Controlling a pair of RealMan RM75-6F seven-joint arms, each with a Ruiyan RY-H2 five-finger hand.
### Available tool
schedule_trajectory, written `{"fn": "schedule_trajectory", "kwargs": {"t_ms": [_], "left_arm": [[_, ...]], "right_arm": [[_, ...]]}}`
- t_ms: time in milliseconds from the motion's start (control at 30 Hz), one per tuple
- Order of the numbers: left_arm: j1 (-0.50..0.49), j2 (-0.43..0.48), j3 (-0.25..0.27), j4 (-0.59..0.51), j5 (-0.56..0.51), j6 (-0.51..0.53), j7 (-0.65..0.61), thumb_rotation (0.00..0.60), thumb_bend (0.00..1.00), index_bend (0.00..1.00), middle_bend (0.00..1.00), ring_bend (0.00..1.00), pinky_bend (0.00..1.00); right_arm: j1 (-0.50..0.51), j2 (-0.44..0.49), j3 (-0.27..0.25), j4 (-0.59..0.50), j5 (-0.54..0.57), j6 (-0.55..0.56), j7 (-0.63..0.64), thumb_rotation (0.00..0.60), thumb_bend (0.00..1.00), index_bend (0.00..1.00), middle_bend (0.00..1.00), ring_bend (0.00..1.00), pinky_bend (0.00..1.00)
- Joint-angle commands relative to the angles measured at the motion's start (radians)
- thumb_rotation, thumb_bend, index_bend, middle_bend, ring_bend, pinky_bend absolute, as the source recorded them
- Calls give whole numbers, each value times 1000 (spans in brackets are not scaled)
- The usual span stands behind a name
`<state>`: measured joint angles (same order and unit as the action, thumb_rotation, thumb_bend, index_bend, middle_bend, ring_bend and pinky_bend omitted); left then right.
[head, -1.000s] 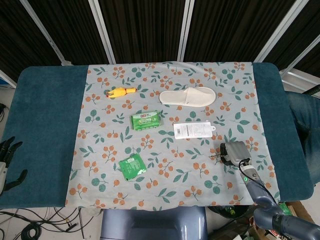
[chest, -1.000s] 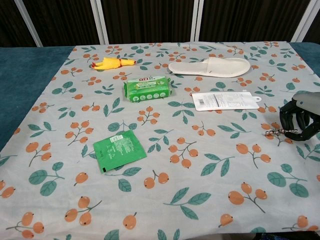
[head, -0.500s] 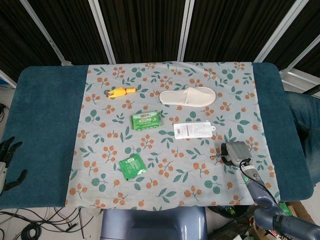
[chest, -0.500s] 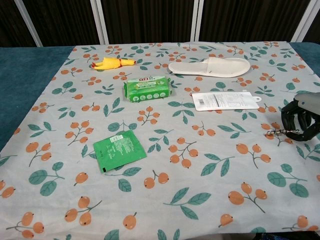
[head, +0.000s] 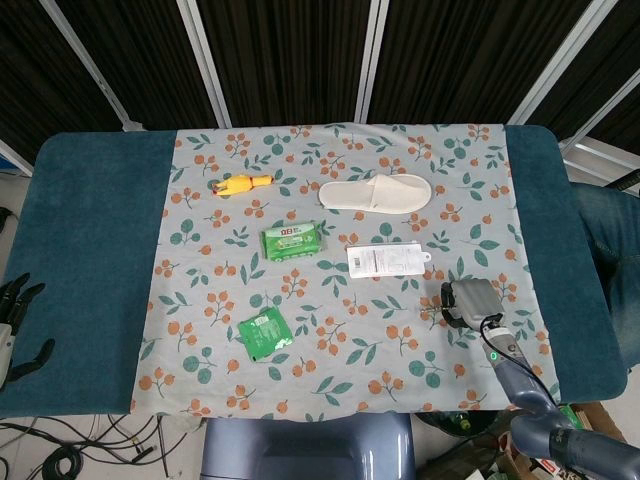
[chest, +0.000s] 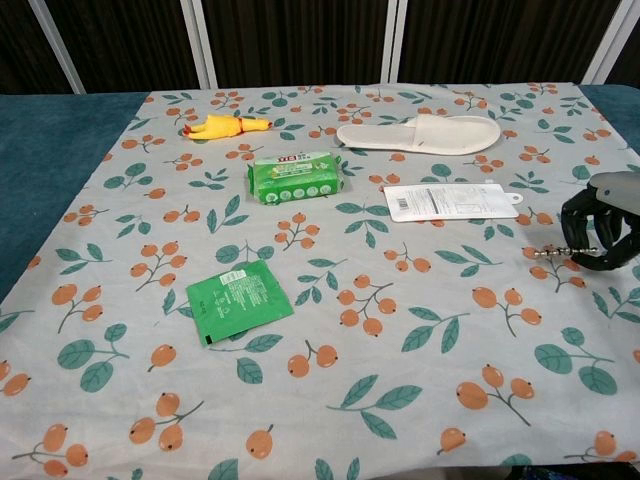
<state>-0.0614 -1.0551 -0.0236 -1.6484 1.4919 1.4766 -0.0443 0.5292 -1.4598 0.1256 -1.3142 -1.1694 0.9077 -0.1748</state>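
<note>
Chest view shows the right hand (chest: 600, 232) at the right edge of a floral tablecloth (chest: 400, 400), its dark fingers curled in around the near end of a thin metal tool (chest: 552, 253). The tool looks like a small corkscrew, though it is too small to be sure. Its shaft pokes out leftward from the fingers, low over the cloth; whether the tip touches cannot be told. The tool is probably light and rigid, with a ridged shaft, so it could twist or slip in a loose grip. The thicker end inside the fist seems the safest place to hold it, away from the pointed tip. Just beyond the hand lies a flat white carded packet (chest: 450, 201), and further back a white slipper (chest: 420, 133). A green wipes pack (chest: 297, 176), a green sachet (chest: 238, 300) and a yellow rubber chicken (chest: 225, 125) lie well apart to the left. Head view shows the left hand (head: 15, 325) off the table's left edge, fingers spread and holding nothing. Compared with a second ago, the right hand and the tool sit slightly higher and further back in the chest view; nothing else has moved.
</note>
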Motion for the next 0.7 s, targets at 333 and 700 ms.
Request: {"fn": "schedule_trajectory", "kwargs": {"t_ms": [333, 700], "left_arm": [[-1, 1, 1, -1, 1, -3, -8, 600, 339, 124, 7, 30, 255], [-2, 4, 1, -2, -1, -6, -21, 600, 339, 125, 8, 30, 255]], "right_arm": [[60, 171, 105, -206, 133, -28, -66, 600, 503, 700, 527, 541, 425], [231, 360, 236, -483, 442, -37, -252, 600, 502, 700, 527, 541, 425]]}}
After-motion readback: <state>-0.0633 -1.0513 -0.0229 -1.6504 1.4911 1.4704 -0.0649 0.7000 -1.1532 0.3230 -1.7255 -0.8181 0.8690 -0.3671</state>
